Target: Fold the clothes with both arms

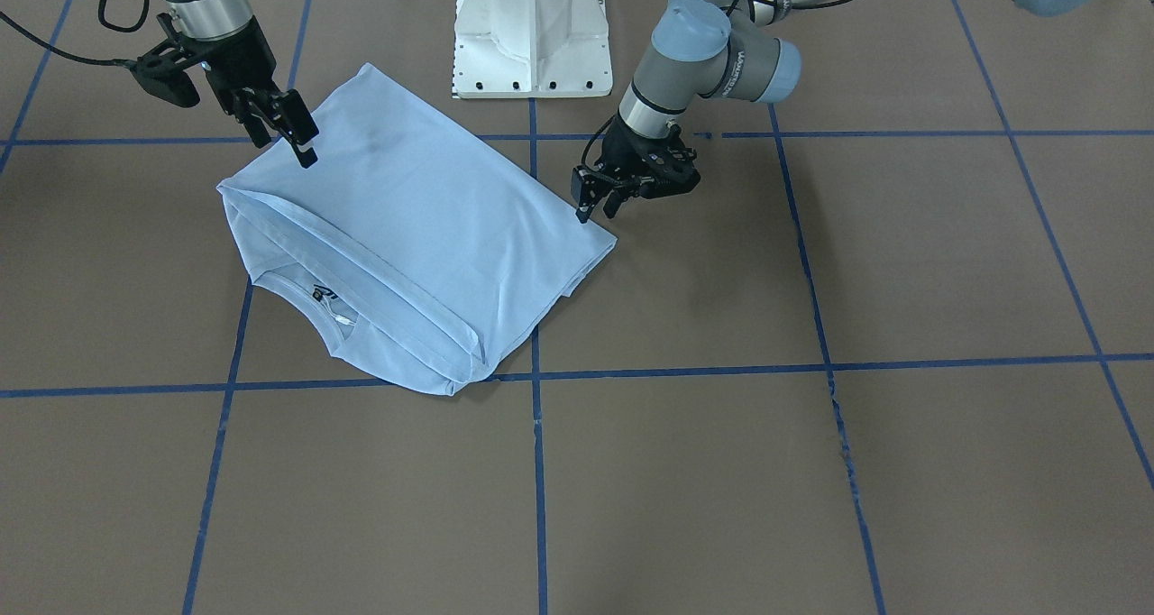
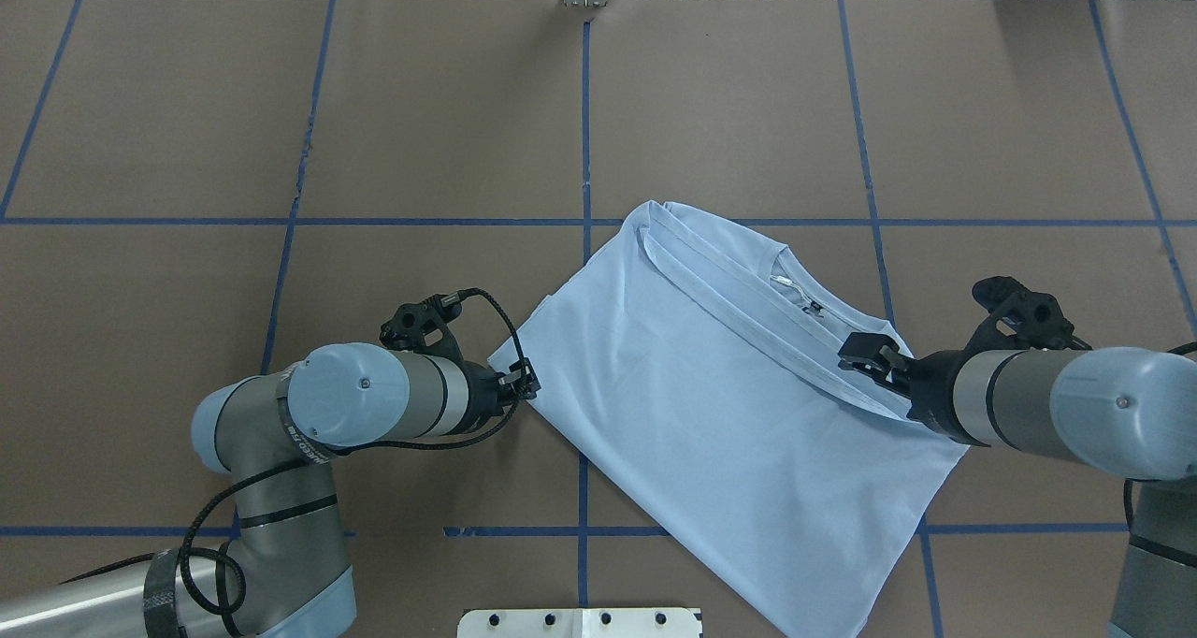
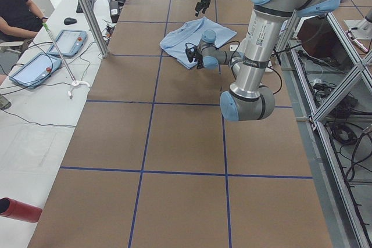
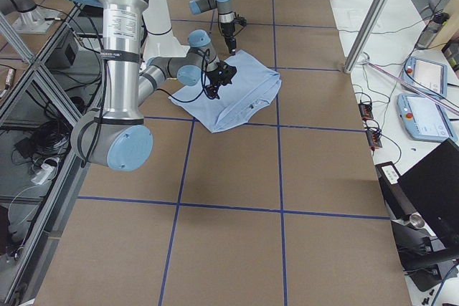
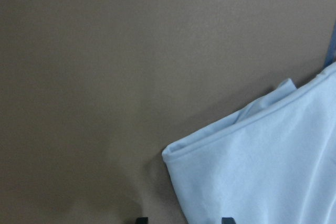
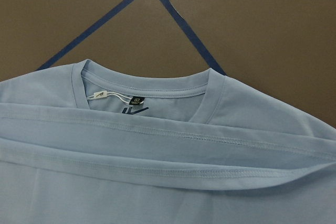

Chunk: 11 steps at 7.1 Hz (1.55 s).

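Observation:
The light blue T-shirt (image 1: 424, 200) (image 2: 711, 385) lies folded flat on the brown table, its hem edge doubled over just below the round neck and label (image 6: 100, 95). My left gripper (image 1: 598, 207) (image 2: 524, 379) hovers open just off the shirt's folded corner (image 5: 173, 156), its two fingertips apart at the bottom of the left wrist view. My right gripper (image 1: 297, 137) (image 2: 865, 353) stands open over the opposite side, near the folded hem band (image 6: 168, 145). Neither holds cloth. The chest print is hidden.
The white pedestal base (image 1: 532, 29) (image 2: 580, 622) stands close behind the shirt. Blue tape lines (image 2: 584, 198) grid the brown tabletop. A seated person (image 3: 17, 4) and tablets (image 3: 70, 42) are at a side table beyond a metal post (image 3: 87, 10).

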Available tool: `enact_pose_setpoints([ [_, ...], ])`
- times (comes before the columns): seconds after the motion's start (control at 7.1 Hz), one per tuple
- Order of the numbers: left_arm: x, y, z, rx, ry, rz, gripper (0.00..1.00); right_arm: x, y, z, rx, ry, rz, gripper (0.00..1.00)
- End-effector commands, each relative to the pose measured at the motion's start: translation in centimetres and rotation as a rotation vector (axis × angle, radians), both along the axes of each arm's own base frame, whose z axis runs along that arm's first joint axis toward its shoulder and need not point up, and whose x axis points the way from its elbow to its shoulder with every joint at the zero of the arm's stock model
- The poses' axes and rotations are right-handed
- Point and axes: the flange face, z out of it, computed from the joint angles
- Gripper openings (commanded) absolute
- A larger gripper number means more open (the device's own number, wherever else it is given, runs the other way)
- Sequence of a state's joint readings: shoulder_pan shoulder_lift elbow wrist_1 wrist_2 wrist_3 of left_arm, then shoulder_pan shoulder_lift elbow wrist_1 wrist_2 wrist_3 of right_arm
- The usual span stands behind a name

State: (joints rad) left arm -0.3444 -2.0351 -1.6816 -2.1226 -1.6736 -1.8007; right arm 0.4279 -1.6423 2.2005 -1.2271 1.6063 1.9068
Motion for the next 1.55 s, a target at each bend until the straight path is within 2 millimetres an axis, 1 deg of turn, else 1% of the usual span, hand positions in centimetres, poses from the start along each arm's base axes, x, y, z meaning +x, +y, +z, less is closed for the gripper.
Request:
enact_pose_setpoints([
  [0.0,-0.3,-0.7,-0.3,0.010,0.001,-0.012,0.47,-0.1,-0.2,0.4,-0.002,0.009,0.004,1.00],
  [0.28,-0.6,-1.2,-0.4,0.017,0.001,-0.020,0.45,0.0,-0.3,1.0,-0.004,0.021,0.009,1.00],
  [0.42,-0.8,-1.7,-0.4,0.034,-0.005,-0.050,0.45,-0.1,-0.3,1.2,-0.006,0.027,0.010,1.00],
  [0.7,-0.5,-2.2,0.3,0.044,-0.025,-0.062,0.43,-0.4,-0.3,1.5,-0.010,0.033,0.010,1.00],
  [0.85,-0.5,-2.2,0.3,0.048,-0.026,-0.060,0.41,-0.4,-0.4,1.6,-0.010,0.034,0.012,1.00],
  [0.99,-0.6,-2.3,0.5,0.048,-0.029,-0.063,0.30,-0.5,-0.4,1.5,-0.009,0.031,0.010,1.00],
  [1.13,-0.9,-2.9,0.5,0.054,-0.032,-0.083,0.00,-0.6,-0.4,1.5,-0.009,0.030,0.010,1.00],
  [1.27,-1.0,-3.7,1.2,0.075,-0.055,-0.082,0.00,-0.7,-0.4,1.4,-0.009,0.029,0.009,1.00],
  [1.41,-1.8,-5.0,1.4,0.103,-0.071,-0.088,0.00,-0.9,-0.4,1.3,-0.008,0.027,0.010,1.00],
])
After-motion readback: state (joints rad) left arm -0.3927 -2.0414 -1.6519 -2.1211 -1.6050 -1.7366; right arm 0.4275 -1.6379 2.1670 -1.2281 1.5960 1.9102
